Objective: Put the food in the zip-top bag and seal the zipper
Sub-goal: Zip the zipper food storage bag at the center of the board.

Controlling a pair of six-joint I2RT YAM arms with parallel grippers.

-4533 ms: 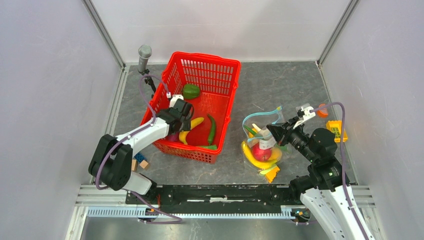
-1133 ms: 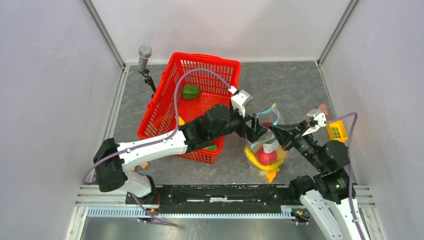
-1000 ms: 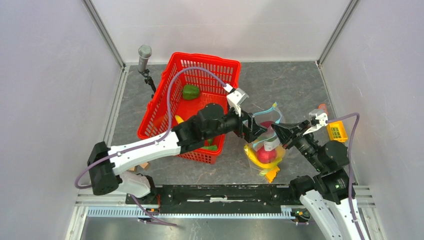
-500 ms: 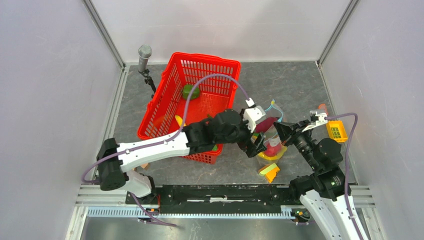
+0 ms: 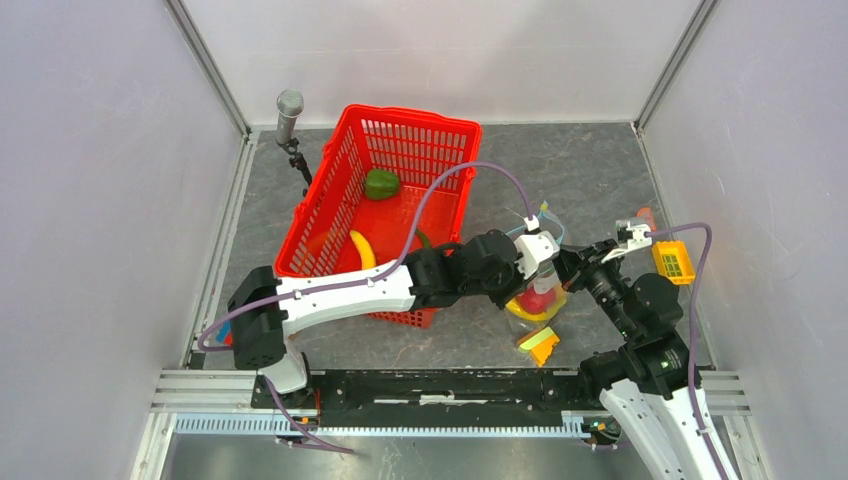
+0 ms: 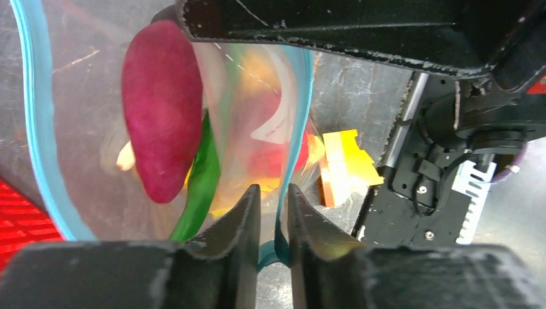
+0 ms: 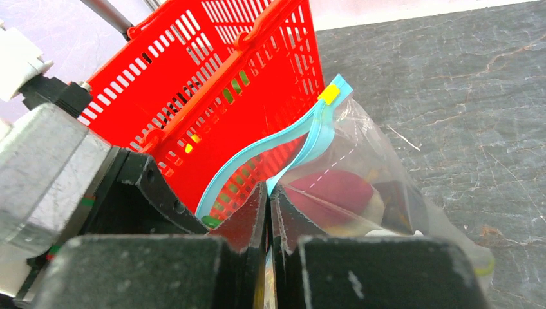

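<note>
The zip-top bag (image 5: pixel 540 300) hangs between my two grippers, right of the basket. Through its clear plastic show a maroon eggplant (image 6: pixel 161 116), a green pepper (image 6: pixel 203 180) and a red apple (image 6: pixel 277 161). My left gripper (image 6: pixel 273 196) has narrowed onto the light blue zipper (image 6: pixel 281 235), whose folded strip fills the slit between the jaws. My right gripper (image 7: pixel 269 193) is shut on the bag's mouth edge, where the zipper (image 7: pixel 302 138) runs up to a yellow slider tab (image 7: pixel 329 94). From above, the left gripper (image 5: pixel 545 275) and right gripper (image 5: pixel 575 265) meet over the bag.
The red basket (image 5: pixel 400 130) stands left of the bag, holding a green pepper (image 5: pixel 381 183) and a banana (image 5: pixel 362 250). A yellow-orange block (image 5: pixel 541 345) lies just in front of the bag. A small yellow crate (image 5: pixel 672 262) sits at right, a microphone (image 5: pixel 289 105) at back left.
My left arm swung from the basket over to the bag and its jaws closed from wide open onto the zipper. The bag shifted slightly right. The right gripper kept its hold.
</note>
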